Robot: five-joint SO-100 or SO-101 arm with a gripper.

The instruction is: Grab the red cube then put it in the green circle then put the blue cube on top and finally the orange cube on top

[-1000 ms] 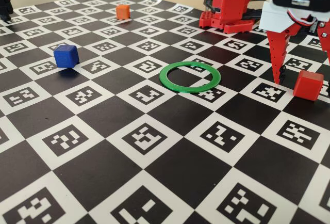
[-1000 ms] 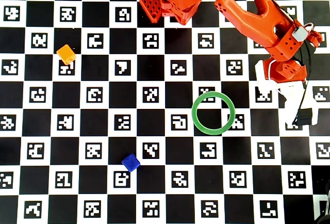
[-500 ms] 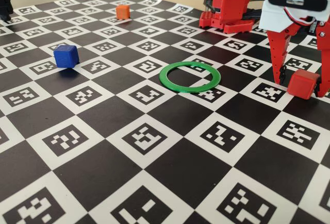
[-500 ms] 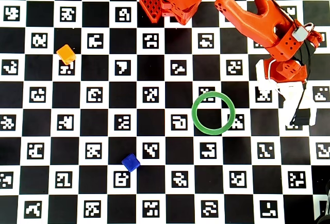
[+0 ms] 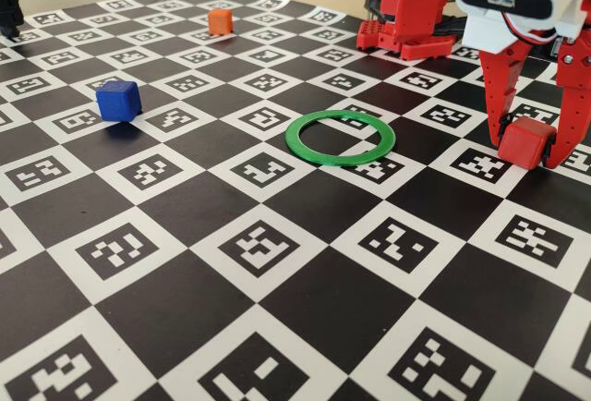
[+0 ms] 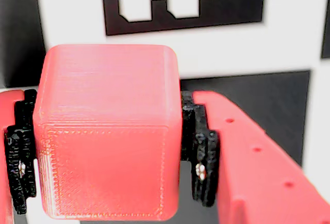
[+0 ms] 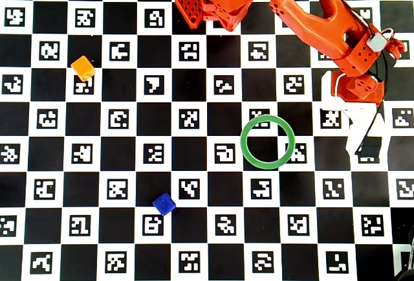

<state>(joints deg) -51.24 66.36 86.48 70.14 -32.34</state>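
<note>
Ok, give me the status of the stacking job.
Done: nothing stacked; the green circle is empty. In hand: the pincer is shut on the red cube, to the circle's right in the fixed view. Left: placing it, then the blue cube and orange cube.

Fixed view: blue cube [image 5: 118,100] left of green circle [image 5: 340,137], apparently apart.
</note>
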